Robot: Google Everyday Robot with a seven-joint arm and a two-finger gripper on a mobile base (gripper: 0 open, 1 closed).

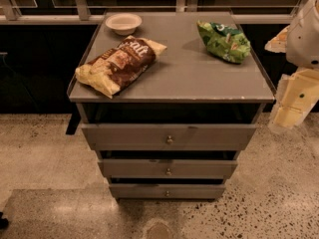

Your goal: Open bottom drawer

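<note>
The grey three-drawer cabinet point(249, 91) stands in the middle of the camera view. The bottom drawer point(199, 191) is the lowest, thinnest front, with a tiny brass knob point(167, 193) at its centre. Above it are the wider middle drawer point(199, 169) and the widest top drawer point(209, 136). My gripper point(291, 103) hangs at the right edge of the view, beside the cabinet's top right corner, well above and to the right of the bottom drawer. It touches nothing.
On the cabinet top lie a brown chip bag point(119, 63), a green chip bag point(224, 41) and a white bowl point(123, 23). Speckled floor point(279, 198) surrounds the cabinet. A dark wall and a window rail point(50, 19) run behind it.
</note>
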